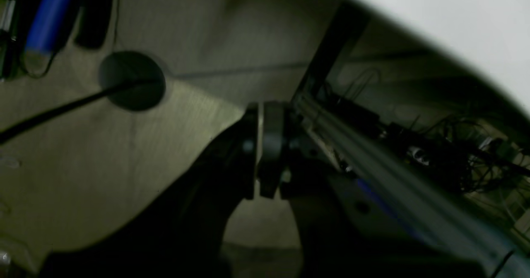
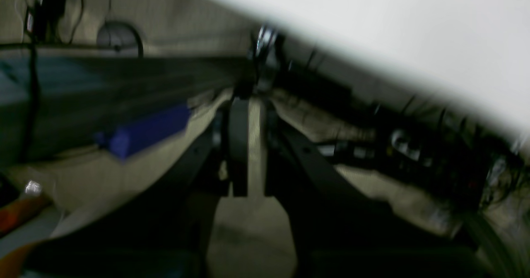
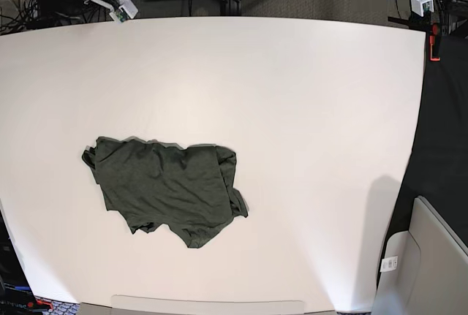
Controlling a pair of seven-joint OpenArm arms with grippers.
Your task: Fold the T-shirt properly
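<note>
Both arms moving at the far table [image 3: 307, 74] corners, left gripper [image 1: 271, 145] and right gripper [image 2: 244, 145] clenched on nothing, leaving the crumpled T-shirt [image 3: 164, 187] unobstructed near the front-left.

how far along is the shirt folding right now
Little looks done: the T-shirt lies in a rumpled, uneven heap on the white table, with no clean fold lines. Nothing is in hand: the left gripper and right gripper are both off the table's far edge, gripping no cloth, jaws nearly together. Left to do: spread it flat, fold sleeves and body.
</note>
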